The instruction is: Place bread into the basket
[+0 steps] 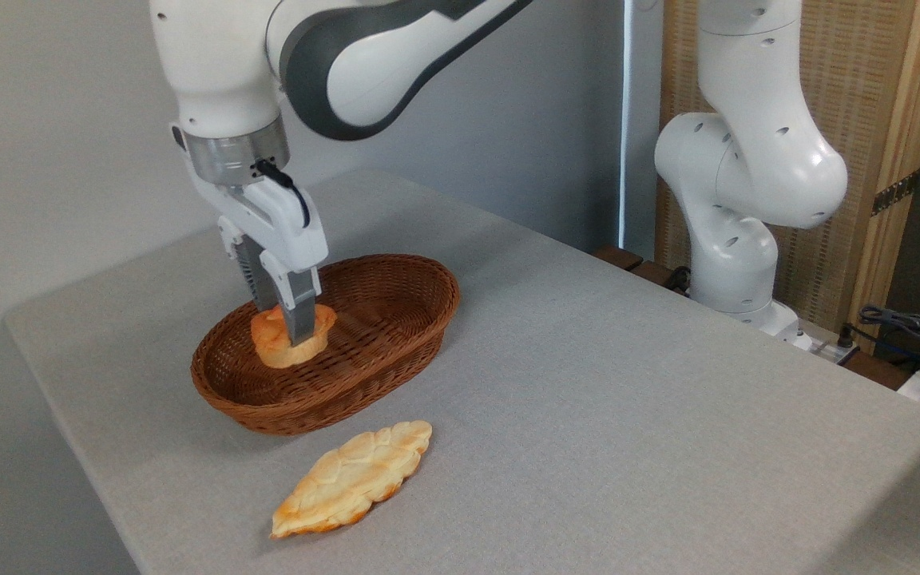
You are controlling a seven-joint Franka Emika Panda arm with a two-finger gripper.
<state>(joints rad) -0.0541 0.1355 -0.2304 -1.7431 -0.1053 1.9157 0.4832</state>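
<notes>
Hidden: the near finger (pixel 298 315) covers the bun's middle.
Bread (pixel 272 339): clamped in the hand (pixel 291 331), inside the basket (pixel 396 351).
Contact with basket floor: unclear.

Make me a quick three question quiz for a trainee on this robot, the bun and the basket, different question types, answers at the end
1. True or false: the gripper is closed on the bun.
2. Where is the bun? A) on the table beside the braided loaf B) within the basket outline, held by the gripper C) off the table
3. Fill in: the braided loaf lies on the table, ____ the basket.

Key: 1 true. 2 B. 3 outside.
</notes>
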